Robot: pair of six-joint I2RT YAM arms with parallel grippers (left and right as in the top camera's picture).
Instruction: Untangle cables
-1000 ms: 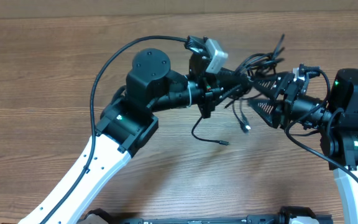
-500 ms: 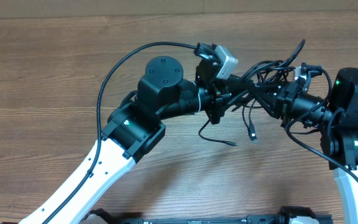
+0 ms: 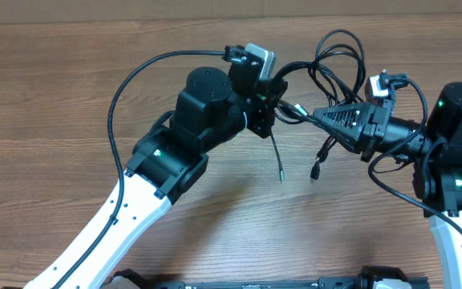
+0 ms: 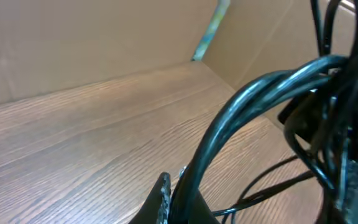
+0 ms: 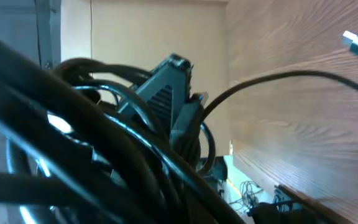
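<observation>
**K:** Log entry. Where are the cables [image 3: 301, 112]?

**M:** Off the desk [image 3: 54, 96], strung between the two arms near its far edge. The left end effector [image 3: 273, 104] is closed down on one side of the bundle. The right end effector [image 3: 315, 116] has its fingers drawn to a point on the other side, also clamped on it. A short stretch runs between them, apparently taut. Above it, loose loops [image 3: 337, 56] arc toward the far edge.

**K:** Free ends?

**M:** Two hang down toward the desk, each with a small plug: one [image 3: 281, 174] below the left end effector, one [image 3: 314, 171] just beside it to the right.

**K:** Material notes.

**M:** Thin round black wire with a smooth, glossy jacket; the left wrist view shows highlights along the strands [image 4: 241, 118]. The desk is matte wood grain. The right wrist view is mostly overlapping strands [image 5: 104, 149], too close to count.

**K:** Handling estimate?

**M:** Light and limp; the cables sag wherever unsupported. The jacket looks slick, so a single strand could slide through a loose pinch. The plugs are the stiff part, and I judge them likely to snag in the loops.

**K:** Where to take hold?

**M:** On one strand just behind a plug, not mid-bundle, then feed that end back through the loop. Pull gently, since hard tension would likely tighten the knot.
</observation>
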